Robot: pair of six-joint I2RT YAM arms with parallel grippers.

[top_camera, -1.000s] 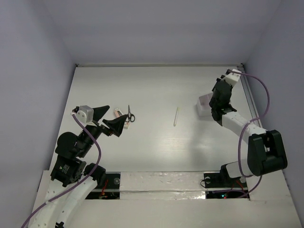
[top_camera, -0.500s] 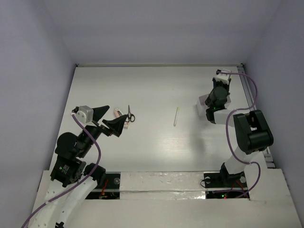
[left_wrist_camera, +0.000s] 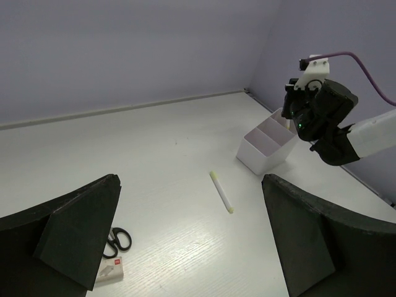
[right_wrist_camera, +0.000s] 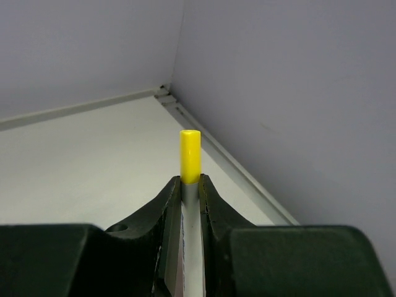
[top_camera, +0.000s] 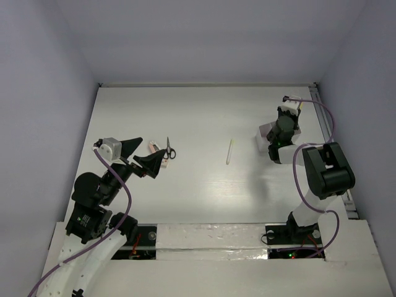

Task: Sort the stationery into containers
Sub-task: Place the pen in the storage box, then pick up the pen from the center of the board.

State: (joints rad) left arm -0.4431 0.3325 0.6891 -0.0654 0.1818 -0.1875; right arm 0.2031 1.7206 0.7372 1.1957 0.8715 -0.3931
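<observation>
My right gripper (top_camera: 293, 113) is shut on a thin white pen with a yellow end (right_wrist_camera: 190, 154). It holds the pen above the table, over the back right part of the translucent whitish box (top_camera: 266, 137), and points at the back right corner. A second pen (top_camera: 229, 151) lies loose at mid-table and also shows in the left wrist view (left_wrist_camera: 221, 192). Small black-handled scissors (top_camera: 168, 149) and a tiny pale block (top_camera: 151, 148) lie at the left. My left gripper (top_camera: 141, 155) is open and empty, hovering just left of them. The box has three compartments in the left wrist view (left_wrist_camera: 267, 143).
A metal rail (top_camera: 325, 127) runs along the table's right edge, close to my right arm. Walls enclose the table at the back and both sides. The scissors (left_wrist_camera: 115, 240) and the block (left_wrist_camera: 110, 271) sit beside my left finger (left_wrist_camera: 80, 229).
My right arm has folded back. Its gripper has stayed by the box, still holding the pen. The left arm has not moved.
</observation>
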